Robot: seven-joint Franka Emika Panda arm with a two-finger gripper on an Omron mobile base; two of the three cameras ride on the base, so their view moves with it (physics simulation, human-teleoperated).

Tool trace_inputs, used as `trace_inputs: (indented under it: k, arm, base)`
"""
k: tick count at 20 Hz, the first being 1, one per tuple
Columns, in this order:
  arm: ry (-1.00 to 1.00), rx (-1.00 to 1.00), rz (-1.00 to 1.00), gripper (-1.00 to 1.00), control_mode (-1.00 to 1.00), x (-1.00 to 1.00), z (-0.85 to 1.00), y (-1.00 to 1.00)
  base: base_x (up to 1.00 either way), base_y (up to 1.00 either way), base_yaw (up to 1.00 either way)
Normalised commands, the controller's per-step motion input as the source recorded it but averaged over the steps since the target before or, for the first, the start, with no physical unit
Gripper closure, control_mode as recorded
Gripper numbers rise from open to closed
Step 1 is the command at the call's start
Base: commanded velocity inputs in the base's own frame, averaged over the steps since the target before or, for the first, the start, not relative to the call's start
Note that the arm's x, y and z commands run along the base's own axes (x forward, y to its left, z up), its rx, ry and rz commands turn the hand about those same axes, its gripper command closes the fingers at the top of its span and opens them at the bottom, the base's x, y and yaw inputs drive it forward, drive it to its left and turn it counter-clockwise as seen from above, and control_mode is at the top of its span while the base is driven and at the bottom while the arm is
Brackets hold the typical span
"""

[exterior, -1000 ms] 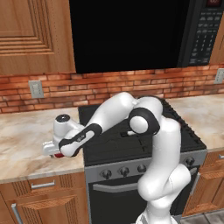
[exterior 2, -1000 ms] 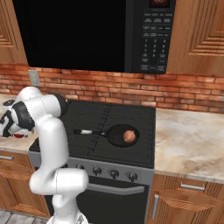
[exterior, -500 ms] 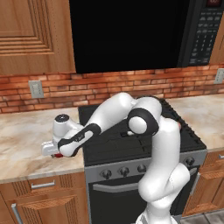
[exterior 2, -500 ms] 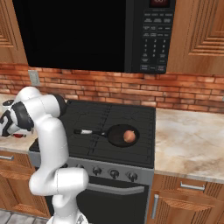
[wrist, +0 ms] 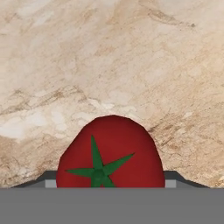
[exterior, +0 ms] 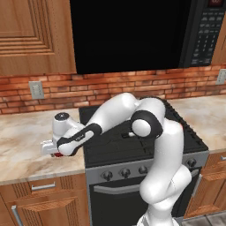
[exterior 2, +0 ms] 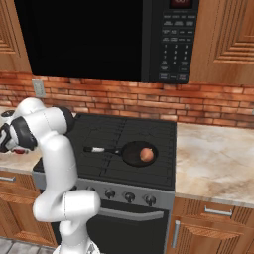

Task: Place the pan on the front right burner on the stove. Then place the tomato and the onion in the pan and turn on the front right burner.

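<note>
Nearest, in the hand view, the tomato [wrist: 111, 151] is seen red with a green star-shaped stem, held just above the marbled beige table [wrist: 109, 57] and flanked at its lower edges by the end effector's fingertips [wrist: 49, 180], so the end effector is taken as clenched on the tomato. In the left base view the end effector [exterior: 54, 151] is held low over the table left of the stove [exterior: 176, 132], with a sliver of red visible beneath it. Further along, in the right base view, the pan [exterior 2: 139, 153] is set on the front right burner [exterior 2: 151, 166] of the stove, its handle pointing left across the grate. The onion [exterior 2: 146, 154] is contained in the pan. A row of knobs [exterior 2: 129, 197] is fitted on the steel front. Beyond, a red brick wall [exterior 2: 208, 106] and a black microwave [exterior 2: 119, 39] are recorded, with wooden cabinets [exterior: 31, 35] alongside.
</note>
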Motion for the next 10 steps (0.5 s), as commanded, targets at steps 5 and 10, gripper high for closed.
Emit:
trace_inputs:
  k: [5, 10]
  arm:
    - [0.00, 0.00, 0.00, 1.00, -1.00, 0.00, 0.32, 0.00]
    - [0.00, 0.00, 0.00, 1.00, -1.00, 0.00, 0.31, 0.00]
  base:
    - [0.00, 0.00, 0.00]
    - [0.00, 0.00, 0.00]
